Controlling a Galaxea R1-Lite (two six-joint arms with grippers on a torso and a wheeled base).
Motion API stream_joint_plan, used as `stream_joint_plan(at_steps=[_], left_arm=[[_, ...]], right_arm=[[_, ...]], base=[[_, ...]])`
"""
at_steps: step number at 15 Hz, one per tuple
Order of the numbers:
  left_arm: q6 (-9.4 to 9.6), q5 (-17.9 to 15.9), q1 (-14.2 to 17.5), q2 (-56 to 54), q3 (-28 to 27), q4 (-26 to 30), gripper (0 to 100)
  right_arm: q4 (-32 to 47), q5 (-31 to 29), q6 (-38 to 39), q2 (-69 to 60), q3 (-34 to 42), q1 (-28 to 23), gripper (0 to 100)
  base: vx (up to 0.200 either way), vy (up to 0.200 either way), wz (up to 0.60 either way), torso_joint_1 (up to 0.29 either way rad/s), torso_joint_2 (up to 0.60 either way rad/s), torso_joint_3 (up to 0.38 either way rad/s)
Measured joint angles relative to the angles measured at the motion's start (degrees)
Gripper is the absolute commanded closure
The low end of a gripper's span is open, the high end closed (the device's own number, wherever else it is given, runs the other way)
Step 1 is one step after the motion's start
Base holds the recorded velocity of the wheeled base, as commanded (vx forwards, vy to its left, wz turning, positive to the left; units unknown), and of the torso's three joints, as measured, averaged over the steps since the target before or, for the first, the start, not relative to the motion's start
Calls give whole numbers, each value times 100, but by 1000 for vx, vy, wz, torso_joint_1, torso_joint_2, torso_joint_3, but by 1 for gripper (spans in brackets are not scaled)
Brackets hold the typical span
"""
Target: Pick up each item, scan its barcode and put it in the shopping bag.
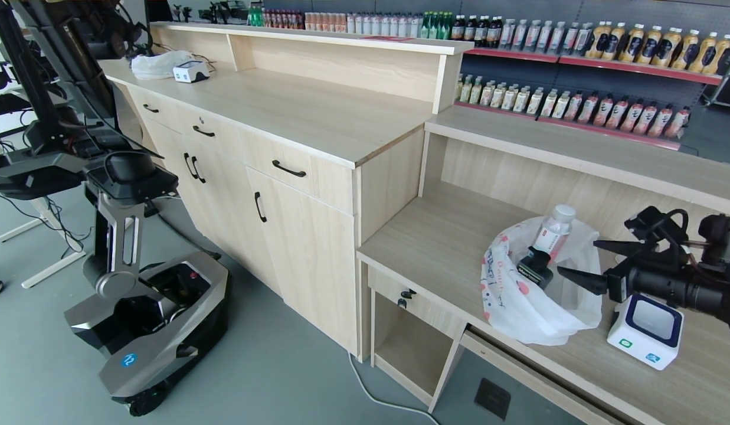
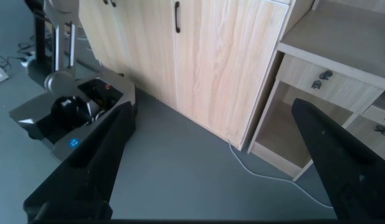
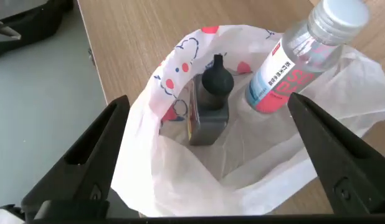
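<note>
Right claw (image 1: 577,257) is spread wide and holding nothing, hanging just over the open mouth of the shopping bag (image 1: 518,307). The bag is white plastic with red and blue prints, and it sits on the low wooden counter (image 1: 435,242) right under the claw. Two items are inside it already. A clear bottle (image 1: 552,233) with a white cap and a red and white label leans against the far side of the bag, with its top sticking out past the rim, just beyond the claw's tips. A small black bottle (image 3: 208,118) with a black cap stands deeper in the bag, between the two fingers as the wrist camera looks down, but it isn't touching either one. The white scanner box (image 1: 645,330) with the dark window on top sits on the same counter just beside the bag, below the claw's wrist. Left claw (image 2: 211,106) is spread wide too, with nothing in it, and hangs well away from the bag. Under it there's grey floor (image 2: 180,168), with a white cable (image 2: 261,171) trailing across, and the wooden cupboard doors (image 2: 211,56) are out past the fingertips.
</note>
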Motion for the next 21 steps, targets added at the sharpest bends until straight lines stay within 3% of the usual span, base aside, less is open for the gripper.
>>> stream_joint_plan(at_steps=[5,7,10,15,21], left_arm=[[0,2,5,0,0,0,0],[0,2,5,0,0,-2,0],[0,2,0,2,0,-2,0],[0,2,5,2,0,0,0],[0,0,2,0,0,0,0]], right_arm=[[744,-82,-1074,-1606,562,-1337,0],[755,-82,-1046,-1936,411,-1702,0],[807,-424,-391,-2386,240,-1849,0],[1603,-1758,289,-3085,267,-1851,0],[2099,-2176,651,-4003,797,-1755,0]], base=[[0,0,-360,0,2,2],[0,0,-600,2,5,2],[0,0,-600,2,1,1],[0,0,-600,2,0,6],[0,0,-600,3,0,2]])
